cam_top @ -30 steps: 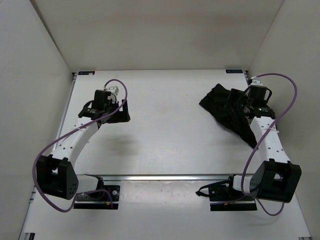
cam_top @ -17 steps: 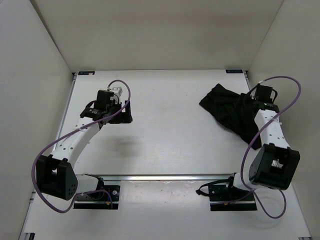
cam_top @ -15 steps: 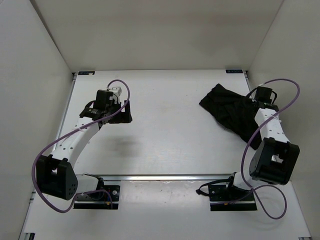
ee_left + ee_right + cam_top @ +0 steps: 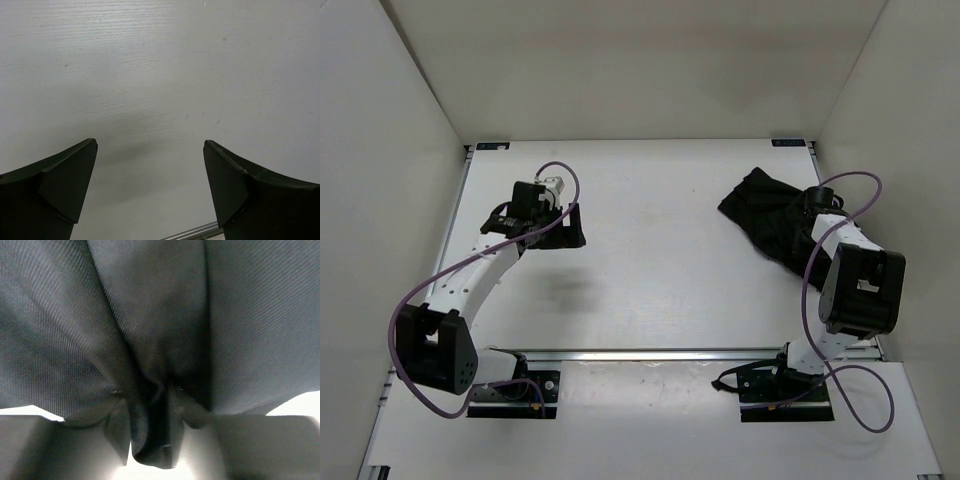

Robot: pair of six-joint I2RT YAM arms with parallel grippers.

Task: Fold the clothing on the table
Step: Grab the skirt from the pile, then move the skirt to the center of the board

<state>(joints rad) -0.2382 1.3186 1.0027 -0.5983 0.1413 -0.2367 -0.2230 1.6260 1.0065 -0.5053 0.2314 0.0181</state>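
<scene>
The clothing (image 4: 768,222) is a black, creased heap at the back right of the white table (image 4: 660,200). My right gripper (image 4: 809,206) is pressed into its front-left edge. In the right wrist view the dark fabric (image 4: 150,315) fills the frame, and my right gripper (image 4: 151,402) has its fingers closed on a bunched fold of it. My left gripper (image 4: 567,228) hovers over bare table at the left, far from the garment. In the left wrist view my left gripper (image 4: 150,144) stands wide open with only white surface between its fingers (image 4: 65,180).
White walls (image 4: 400,120) enclose the table on three sides, and the right one stands close to the garment. A metal rail (image 4: 650,353) runs along the front edge. Purple cables (image 4: 840,180) loop off both wrists.
The right arm has drawn its elbow in and swung the wrist down onto the garment's front-left edge, where the jaws have closed on fabric. The left arm has barely moved.
</scene>
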